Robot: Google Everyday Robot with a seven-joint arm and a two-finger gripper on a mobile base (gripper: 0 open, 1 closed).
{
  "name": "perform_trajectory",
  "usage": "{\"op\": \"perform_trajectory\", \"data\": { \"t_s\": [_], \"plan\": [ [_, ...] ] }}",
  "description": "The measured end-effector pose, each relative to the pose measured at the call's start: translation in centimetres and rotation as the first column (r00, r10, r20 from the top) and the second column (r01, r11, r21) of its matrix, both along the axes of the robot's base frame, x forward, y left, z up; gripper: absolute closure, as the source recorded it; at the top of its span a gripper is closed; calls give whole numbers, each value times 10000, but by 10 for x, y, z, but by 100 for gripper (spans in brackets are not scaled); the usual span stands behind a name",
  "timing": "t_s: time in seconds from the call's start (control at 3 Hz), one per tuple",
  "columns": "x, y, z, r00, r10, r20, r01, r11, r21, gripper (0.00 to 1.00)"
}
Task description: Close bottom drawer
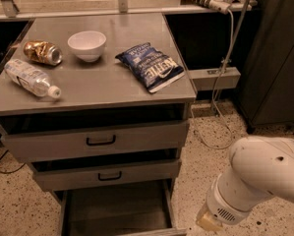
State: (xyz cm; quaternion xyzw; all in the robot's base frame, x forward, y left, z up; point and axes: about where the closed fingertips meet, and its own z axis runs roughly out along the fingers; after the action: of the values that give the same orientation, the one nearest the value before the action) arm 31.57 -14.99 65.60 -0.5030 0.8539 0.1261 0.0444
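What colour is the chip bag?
The chip bag is dark blue with white lettering, camera view. The gripper hangs low, right of the bottom drawer.

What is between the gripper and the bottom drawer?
Just bare floor, in the camera view. The gripper sits low, right of the open bottom drawer.

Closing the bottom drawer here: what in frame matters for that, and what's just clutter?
Job: grey metal bottom drawer, pulled open; white robot arm, lower right of the grey cabinet; its gripper lies just above the bottom frame edge.
Lying about: white bowl, blue chip bag, crushed brown can, clear plastic bottle, all on the cabinet top; top drawer, middle drawer.
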Motion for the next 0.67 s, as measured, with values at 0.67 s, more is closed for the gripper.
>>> {"op": "perform_trajectory", "data": {
  "t_s": [0.67],
  "plan": [
    [-7,1,-60,9991,37,-433,-44,9998,-171,100]
  ]
}}
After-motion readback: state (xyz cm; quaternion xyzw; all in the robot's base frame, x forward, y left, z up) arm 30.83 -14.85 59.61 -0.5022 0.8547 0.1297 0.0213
